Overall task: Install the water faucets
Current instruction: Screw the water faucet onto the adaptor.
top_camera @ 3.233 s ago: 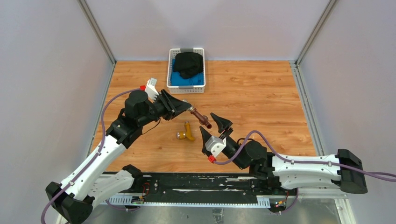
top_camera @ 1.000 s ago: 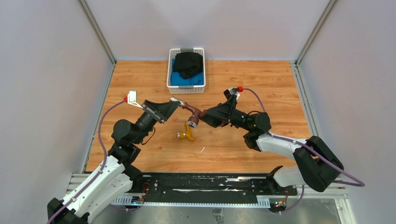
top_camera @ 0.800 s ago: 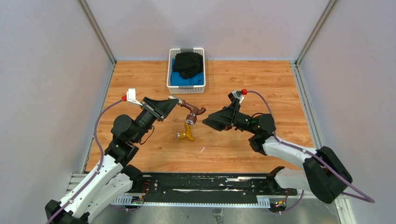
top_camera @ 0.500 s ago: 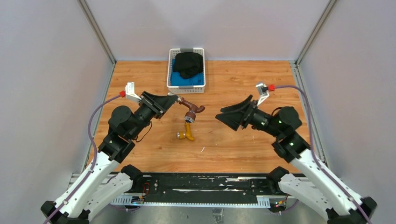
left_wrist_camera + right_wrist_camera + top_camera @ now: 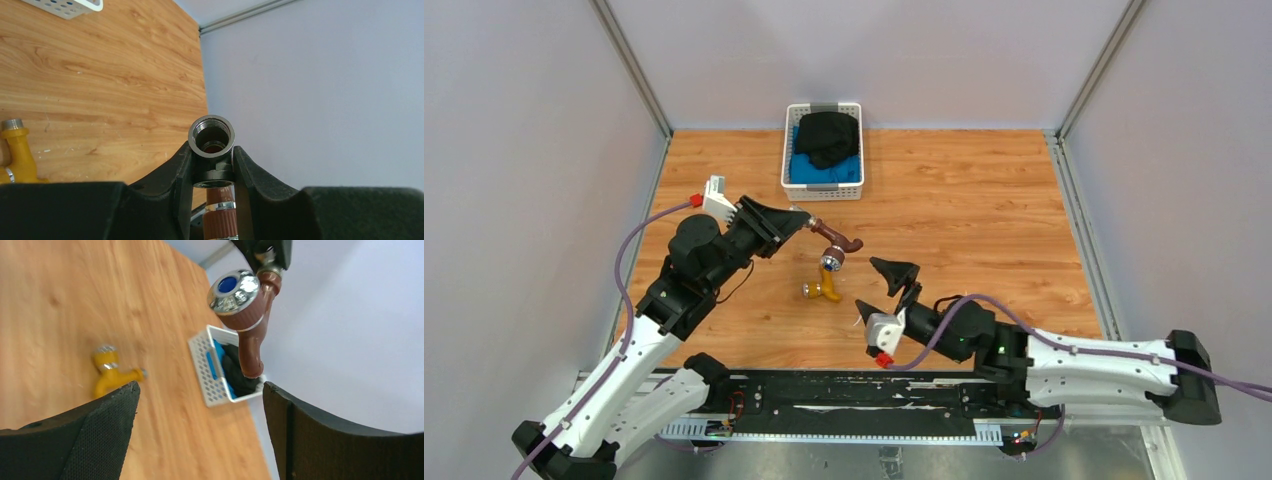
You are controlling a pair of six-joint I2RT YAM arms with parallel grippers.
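My left gripper [image 5: 800,217] [image 5: 212,161] is shut on a stubby grey metal fitting [image 5: 211,141], held above the table. The dark reddish-brown water faucet [image 5: 836,241] [image 5: 250,330] sticks out of that fitting, and its blue-marked round knob [image 5: 233,290] faces my right wrist camera. The brass-yellow water faucet [image 5: 824,285] [image 5: 112,371] [image 5: 16,155] lies on the wood just below it. My right gripper [image 5: 870,284] [image 5: 200,386] stands wide open with nothing in it, near-right of both faucets and a short way off.
A white basket [image 5: 822,190] [image 5: 204,360] with black and blue cloth stands at the back centre. Grey walls and metal posts enclose the wooden table [image 5: 984,220] on three sides. The black rail with the arm bases [image 5: 854,405] runs along the near edge.
My right gripper let go of the brown faucet, opened wider and swung back and down to the near side. My left gripper kept its grip and shifted only slightly.
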